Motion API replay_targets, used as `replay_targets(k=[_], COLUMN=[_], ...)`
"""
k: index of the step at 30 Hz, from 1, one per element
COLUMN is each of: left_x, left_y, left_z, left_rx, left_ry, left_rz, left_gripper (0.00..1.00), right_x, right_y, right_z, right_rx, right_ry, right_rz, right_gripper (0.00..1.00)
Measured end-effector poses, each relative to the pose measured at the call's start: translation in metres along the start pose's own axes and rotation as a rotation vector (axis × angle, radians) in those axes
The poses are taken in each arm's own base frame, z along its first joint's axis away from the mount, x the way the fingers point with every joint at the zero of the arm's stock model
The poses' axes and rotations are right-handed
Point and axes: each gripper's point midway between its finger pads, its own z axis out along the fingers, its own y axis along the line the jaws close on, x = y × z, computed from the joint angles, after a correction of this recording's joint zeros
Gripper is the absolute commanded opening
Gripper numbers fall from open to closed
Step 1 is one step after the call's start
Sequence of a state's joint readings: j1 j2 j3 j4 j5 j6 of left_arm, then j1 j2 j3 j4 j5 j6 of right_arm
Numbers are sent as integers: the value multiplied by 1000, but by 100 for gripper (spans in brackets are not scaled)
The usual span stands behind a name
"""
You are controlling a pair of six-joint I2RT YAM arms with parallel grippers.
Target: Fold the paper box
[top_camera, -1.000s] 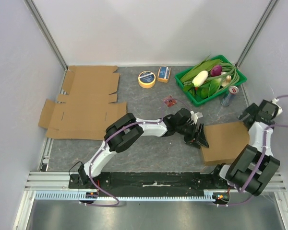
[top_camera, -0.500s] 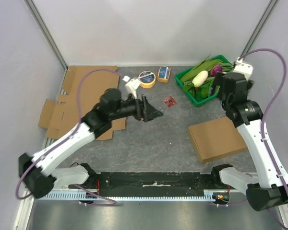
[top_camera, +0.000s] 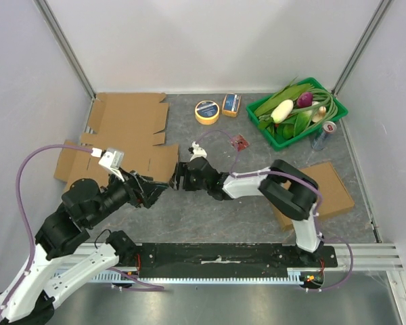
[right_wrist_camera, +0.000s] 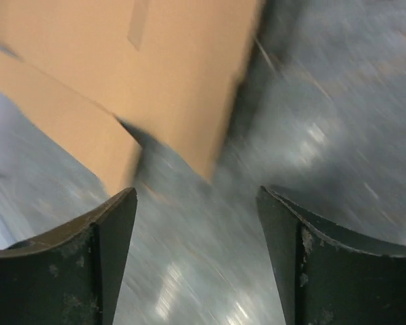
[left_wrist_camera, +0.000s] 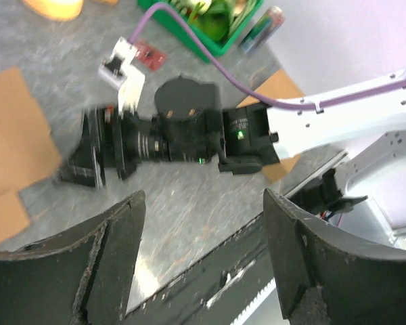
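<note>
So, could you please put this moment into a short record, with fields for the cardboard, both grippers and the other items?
flat cardboard: unfolded, lying flat at the table's left
left gripper: open, empty, by the cardboard's near right corner
right gripper: open, empty, arm extended across to the cardboard's right edge; contact unclear
folded box: near right, partly under the right arm
green basket: far right, holding vegetables
tape roll: far centre
</note>
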State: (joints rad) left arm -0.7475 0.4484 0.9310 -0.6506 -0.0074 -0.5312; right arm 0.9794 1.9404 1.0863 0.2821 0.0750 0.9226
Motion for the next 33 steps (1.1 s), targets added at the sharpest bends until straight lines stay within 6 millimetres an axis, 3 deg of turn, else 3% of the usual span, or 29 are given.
replay_targets(k=[1, 2, 4, 5, 6, 8, 11, 12, 14, 15, 17, 19, 22, 25, 29, 33], left_x=[3, 7, 12, 15, 17, 22, 21, 18, 2, -6, -28, -62, -79, -87, -88, -72], left_y=[5, 8, 15, 19, 22, 32, 41, 41, 35, 36, 37, 59, 91, 91, 78, 57], left_z=[-4, -8, -13, -15, -16, -16, -5, 2, 34, 46, 83, 126, 167, 203, 217, 218], left_rx=[-30, -53, -96, -115, -131, -179, -231, -245, -244, -250, -171, -66, 77, 271, 481, 661], left_ry=[25, 49, 85, 101, 112, 133, 164, 180, 224, 221, 223, 178, 221, 288, 299, 322], left_rz=[1, 2, 4, 6, 8, 28, 79, 103, 178, 189, 193, 170, 174, 275, 426, 498], left_gripper=[76, 77, 77, 77, 77, 80, 85, 85, 79, 77, 85, 87, 89, 89, 89, 81], right_x=[6, 0, -8, -11, -14, -14, -13, -22, -32, -37, -52, -69, -91, -99, -103, -114], right_y=[-4, 2, 7, 8, 8, 3, -2, -7, -18, -26, -42, -52, -46, -28, -25, -30], right_z=[10, 21, 34, 41, 48, 61, 66, 65, 60, 53, 29, -5, -56, -95, -128, -146], right_rx=[-1, -40, -79, -97, -109, -129, -170, -170, -176, -175, -188, -212, -290, -398, -496, -513], right_ry=[-1, -43, -84, -101, -113, -124, -79, -67, 1, 46, 116, 171, 197, 202, 241, 274], right_rz=[28, 71, 122, 135, 148, 158, 147, 113, 12, -39, -138, -231, -384, -503, -599, -640], right_gripper=[79, 78, 60, 38, 23, 0, 0, 0, 0, 0, 0, 0, 0, 0, 0, 0])
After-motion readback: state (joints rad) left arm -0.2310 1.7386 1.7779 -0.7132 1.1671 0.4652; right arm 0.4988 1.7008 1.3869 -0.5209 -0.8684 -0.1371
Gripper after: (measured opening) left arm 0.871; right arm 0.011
